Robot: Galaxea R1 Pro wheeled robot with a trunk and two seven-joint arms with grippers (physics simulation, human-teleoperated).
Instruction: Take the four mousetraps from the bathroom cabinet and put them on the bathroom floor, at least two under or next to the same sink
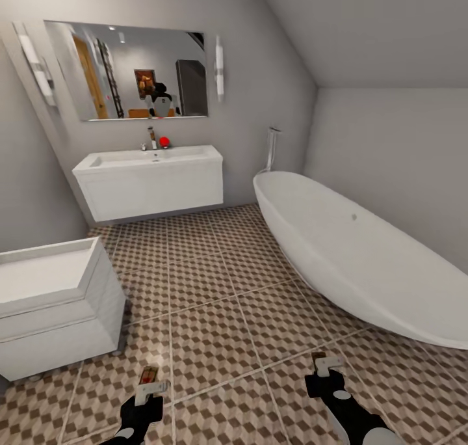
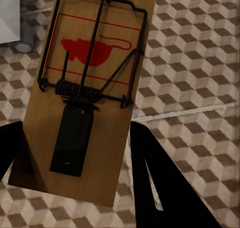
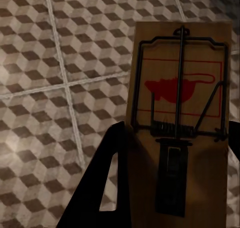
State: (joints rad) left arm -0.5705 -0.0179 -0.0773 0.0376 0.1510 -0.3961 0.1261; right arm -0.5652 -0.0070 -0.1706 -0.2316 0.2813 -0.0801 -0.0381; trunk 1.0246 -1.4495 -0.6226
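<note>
Head view: both arms are being held low, pointing toward 12 o'clock. One mousetrap [image 1: 149, 375] is being clamped by the left gripper [image 1: 151, 389], another mousetrap [image 1: 319, 356] by the right gripper [image 1: 326, 365], above the bathroom floor [image 1: 214, 289].

white oval bathtub [image 1: 364, 263] along right wall, tall tap [image 1: 272, 147] at its far end | wide mirror [image 1: 130, 71] on back wall, tube lamp [image 1: 220, 67] either side | red ball [image 1: 164, 142] beside faucet [image 1: 151, 138] below mirror | white drawer unit [image 1: 55, 308] at left, top open | caster [image 2: 22, 46] of unit on tiles
</note>
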